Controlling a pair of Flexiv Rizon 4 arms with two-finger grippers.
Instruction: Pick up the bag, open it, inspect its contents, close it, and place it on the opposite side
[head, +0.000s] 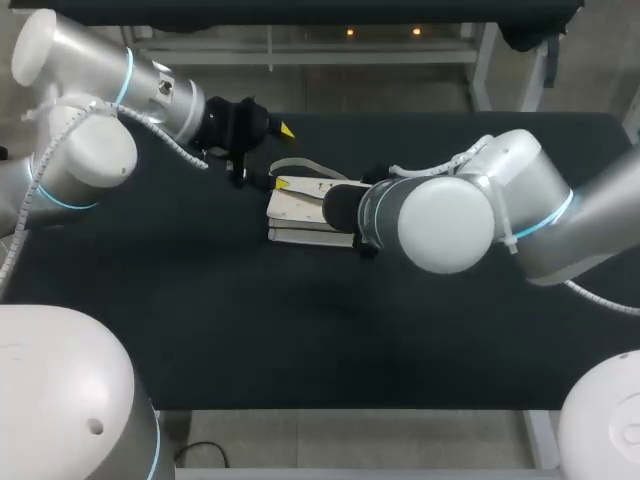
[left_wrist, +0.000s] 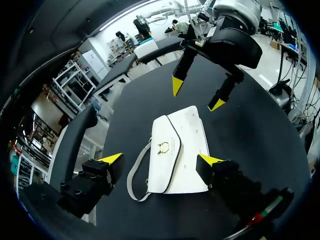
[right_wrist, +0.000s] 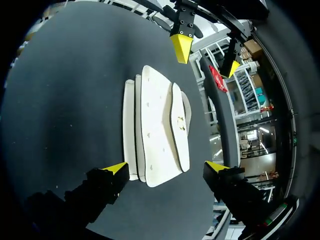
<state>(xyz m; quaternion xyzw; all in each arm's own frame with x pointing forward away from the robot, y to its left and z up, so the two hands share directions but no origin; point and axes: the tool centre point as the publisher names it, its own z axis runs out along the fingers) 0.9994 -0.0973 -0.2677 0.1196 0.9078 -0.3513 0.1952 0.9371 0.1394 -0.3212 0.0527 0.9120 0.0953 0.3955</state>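
The bag (head: 298, 203) is seen lying flat on the black worktop (head: 200, 330), a little to the left of its middle and towards the far edge. Its flap (left_wrist: 165, 160) is closed over the body, with the gold clasp (left_wrist: 163, 147) facing up and the grey strap (left_wrist: 129, 180) looped loosely on the cloth beside it.

No contact with the bag is being made now. The left arm (head: 90, 110) is held over one end of the bag and the right arm (head: 450, 215) over the other, so that each wrist view takes in the other arm's yellow tips beyond the bag. The left jaws are spread wide, with the fingertips (left_wrist: 112, 158) clear of the bag on either side and nothing held. The right jaws are likewise spread wide, their fingertips (right_wrist: 117, 167) straddling the near end of the bag without touching it.

The step in hand is judged to be the release after the pick-up, so opening, inspection, closing and placing on the other side are all still to be done. A descent is called for next, with one pair of jaws closed across the body or on the strap. The other pair would be kept free for the flap, which should be lifted near the clasp while the body is steadied
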